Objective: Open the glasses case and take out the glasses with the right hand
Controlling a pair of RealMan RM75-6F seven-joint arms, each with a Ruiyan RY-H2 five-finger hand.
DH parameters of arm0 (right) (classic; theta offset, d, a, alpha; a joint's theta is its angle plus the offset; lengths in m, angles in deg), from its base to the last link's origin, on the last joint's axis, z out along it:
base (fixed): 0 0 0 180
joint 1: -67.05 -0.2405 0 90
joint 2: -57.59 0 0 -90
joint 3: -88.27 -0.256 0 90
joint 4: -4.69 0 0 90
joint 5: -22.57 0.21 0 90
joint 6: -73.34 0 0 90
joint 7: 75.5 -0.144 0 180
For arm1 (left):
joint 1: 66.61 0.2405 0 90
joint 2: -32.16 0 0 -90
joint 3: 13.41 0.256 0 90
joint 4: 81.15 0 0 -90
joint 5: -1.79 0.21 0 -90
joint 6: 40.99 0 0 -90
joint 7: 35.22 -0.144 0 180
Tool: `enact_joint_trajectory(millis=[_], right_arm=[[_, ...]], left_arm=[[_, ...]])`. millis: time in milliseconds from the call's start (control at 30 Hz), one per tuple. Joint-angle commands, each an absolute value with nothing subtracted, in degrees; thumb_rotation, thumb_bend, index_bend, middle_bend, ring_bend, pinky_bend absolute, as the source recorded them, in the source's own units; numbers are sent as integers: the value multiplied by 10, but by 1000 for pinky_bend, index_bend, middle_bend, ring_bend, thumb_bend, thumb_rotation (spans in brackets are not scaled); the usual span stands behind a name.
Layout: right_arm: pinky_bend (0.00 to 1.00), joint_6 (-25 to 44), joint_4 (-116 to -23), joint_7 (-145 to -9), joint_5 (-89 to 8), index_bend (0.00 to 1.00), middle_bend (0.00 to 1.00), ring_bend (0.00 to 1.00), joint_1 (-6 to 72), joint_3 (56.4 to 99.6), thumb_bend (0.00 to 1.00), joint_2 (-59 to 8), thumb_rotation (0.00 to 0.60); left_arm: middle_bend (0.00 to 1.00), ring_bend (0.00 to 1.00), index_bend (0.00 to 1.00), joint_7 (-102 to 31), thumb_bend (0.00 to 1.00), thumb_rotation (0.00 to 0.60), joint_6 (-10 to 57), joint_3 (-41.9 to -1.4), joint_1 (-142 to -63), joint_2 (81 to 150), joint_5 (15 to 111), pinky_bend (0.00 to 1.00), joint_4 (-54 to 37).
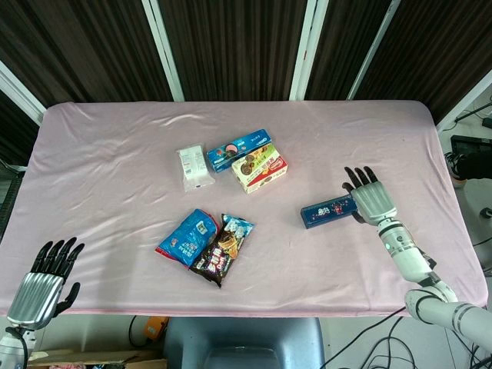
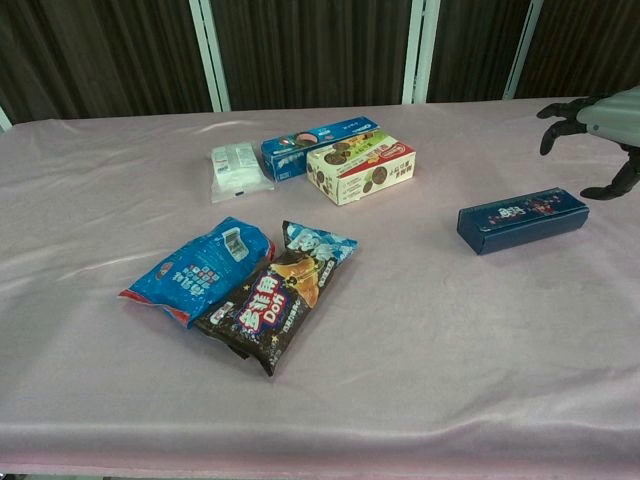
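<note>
The glasses case (image 1: 329,211) (image 2: 522,220) is a long dark blue box with a printed lid, lying closed on the pink tablecloth at the right. My right hand (image 1: 367,195) (image 2: 603,125) hovers just beyond the case's right end with fingers spread and nothing held. It does not touch the case. My left hand (image 1: 44,278) stays at the near left table edge, fingers apart and empty; the chest view does not show it. No glasses are visible.
Snack packs lie mid-table: a blue bag (image 1: 187,236), a dark Doff bag (image 1: 223,248), a white packet (image 1: 194,167), a blue biscuit box (image 1: 239,149) and a cream cookie box (image 1: 260,168). The pink cloth (image 1: 108,169) covers the whole table.
</note>
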State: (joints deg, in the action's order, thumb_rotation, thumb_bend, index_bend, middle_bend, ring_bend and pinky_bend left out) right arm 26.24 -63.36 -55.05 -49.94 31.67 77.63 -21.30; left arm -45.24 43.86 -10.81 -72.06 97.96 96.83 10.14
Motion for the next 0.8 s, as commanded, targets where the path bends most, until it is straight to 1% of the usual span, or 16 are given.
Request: enact_joint_trajectory(millis=[33,200,333,800], right_arm=[[0,282,-632,-527,-480,357,0,0,303,781,437,-218,600],[0,299,-621,-491,-452,364,0,0,290,789,444,-231,600],[0,305,-610,-475,-433,382,0,0,282,793,477,-244,600],[0,311,-605,-439,-390,401,0,0,261,805,481,-259,600]], left_arm=[[0,0,0,-455,406,600,437,-107,-721,980,969,0,102],[0,0,0,-458,407,600,440,-108,-721,982,969,0,102],[0,0,0,-460,406,600,437,-108,-722,983,968,0,102],[0,0,0,-456,406,600,438,-108,-723,981,966,0,101]])
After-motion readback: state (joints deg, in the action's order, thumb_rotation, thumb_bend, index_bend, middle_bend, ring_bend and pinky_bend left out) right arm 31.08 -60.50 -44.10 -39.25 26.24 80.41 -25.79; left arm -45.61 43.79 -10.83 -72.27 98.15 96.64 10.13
